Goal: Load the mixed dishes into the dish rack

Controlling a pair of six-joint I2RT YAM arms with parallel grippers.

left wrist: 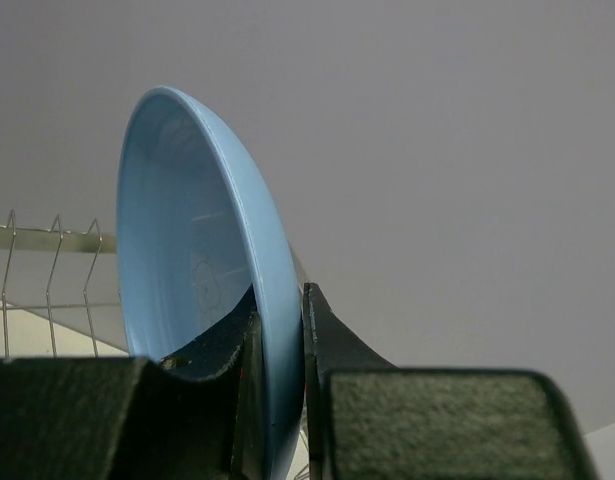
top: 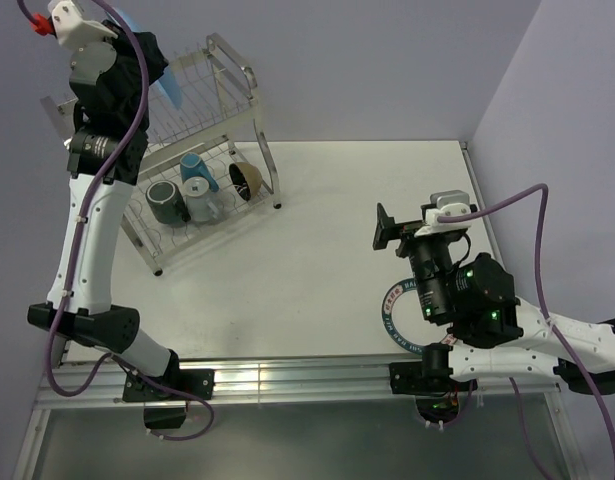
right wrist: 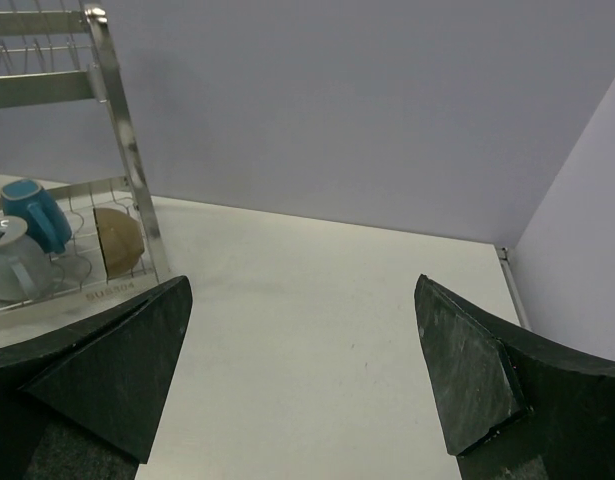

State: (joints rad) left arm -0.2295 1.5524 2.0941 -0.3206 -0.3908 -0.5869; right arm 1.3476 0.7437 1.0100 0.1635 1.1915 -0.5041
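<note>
L wrist cam: left end effector (left wrist: pixel 281 315) grasps light-blue plate (left wrist: pixel 187 230). Only top cam shows white plate (top: pixel 386 303) under right arm; right end effector (right wrist: pixel 302 370) released.

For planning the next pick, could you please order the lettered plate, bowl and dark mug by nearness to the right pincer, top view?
1. Lettered plate, on the table's near right.
2. Bowl, rack's lower shelf, right end.
3. Dark mug, same shelf, left end.
</note>
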